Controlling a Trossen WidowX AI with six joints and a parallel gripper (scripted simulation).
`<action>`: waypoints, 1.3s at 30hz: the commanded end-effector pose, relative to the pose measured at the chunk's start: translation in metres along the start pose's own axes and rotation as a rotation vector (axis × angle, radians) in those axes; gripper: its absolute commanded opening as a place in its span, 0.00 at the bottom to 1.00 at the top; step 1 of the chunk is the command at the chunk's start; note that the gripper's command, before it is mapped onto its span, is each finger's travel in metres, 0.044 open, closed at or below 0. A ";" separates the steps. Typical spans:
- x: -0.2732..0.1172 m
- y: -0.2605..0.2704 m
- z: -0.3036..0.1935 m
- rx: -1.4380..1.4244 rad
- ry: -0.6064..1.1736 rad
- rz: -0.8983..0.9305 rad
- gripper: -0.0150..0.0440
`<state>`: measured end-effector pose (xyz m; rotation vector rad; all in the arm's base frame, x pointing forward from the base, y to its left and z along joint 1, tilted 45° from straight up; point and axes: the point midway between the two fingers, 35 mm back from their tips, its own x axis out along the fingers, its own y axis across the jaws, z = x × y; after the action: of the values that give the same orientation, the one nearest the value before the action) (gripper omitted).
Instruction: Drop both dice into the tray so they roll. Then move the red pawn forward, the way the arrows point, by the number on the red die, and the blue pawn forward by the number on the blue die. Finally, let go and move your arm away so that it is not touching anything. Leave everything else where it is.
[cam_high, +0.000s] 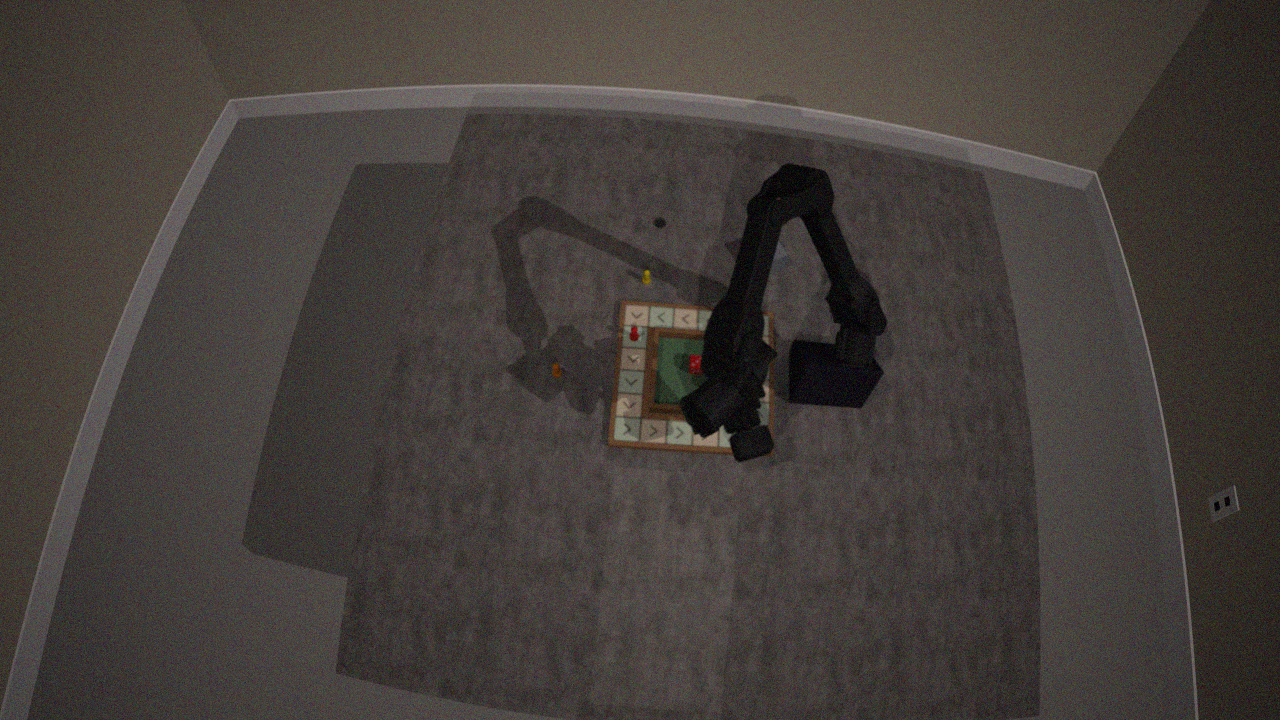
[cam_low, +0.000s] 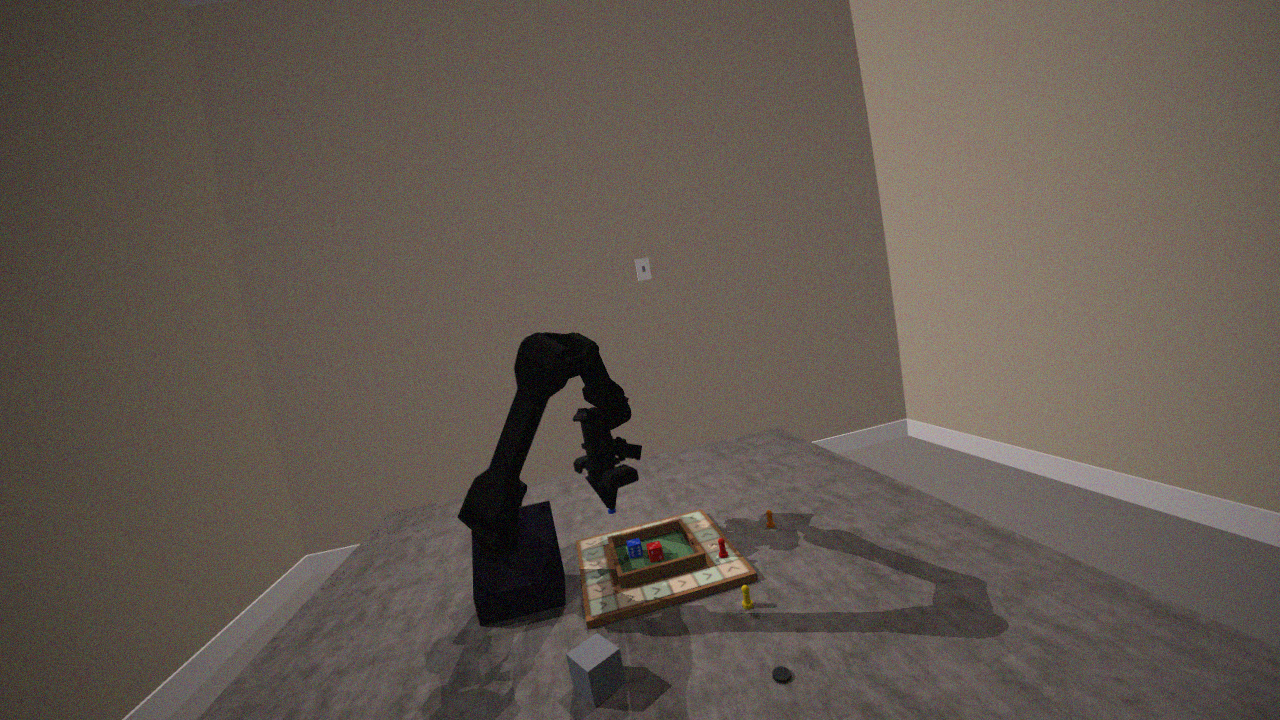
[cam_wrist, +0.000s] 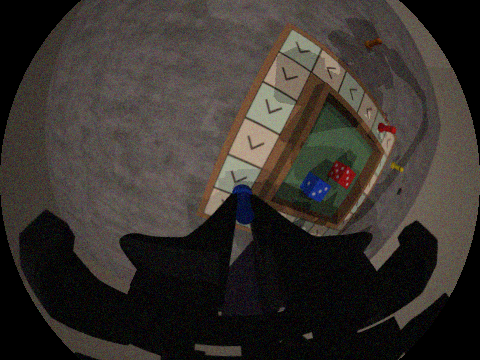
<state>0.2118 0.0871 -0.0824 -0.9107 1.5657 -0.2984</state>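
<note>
My gripper is shut on the blue pawn, held upright above the board, over the arrow squares beside the tray. The top view hides the fingertips behind the arm. The red die and the blue die lie close together on the tray's green floor. I cannot surely read their top faces. The red pawn stands upright on a green square, just past a corner.
A yellow pawn and an orange pawn stand off the board. A dark disc and a grey block lie farther off. The robot's base is beside the board.
</note>
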 end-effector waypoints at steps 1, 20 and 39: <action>0.006 0.001 -0.011 0.003 0.004 0.003 0.25; 0.045 0.001 -0.011 0.003 0.005 0.001 0.25; 0.050 0.002 -0.009 0.010 0.002 0.007 0.70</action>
<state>0.2052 0.0487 -0.1193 -0.9003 1.5683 -0.3015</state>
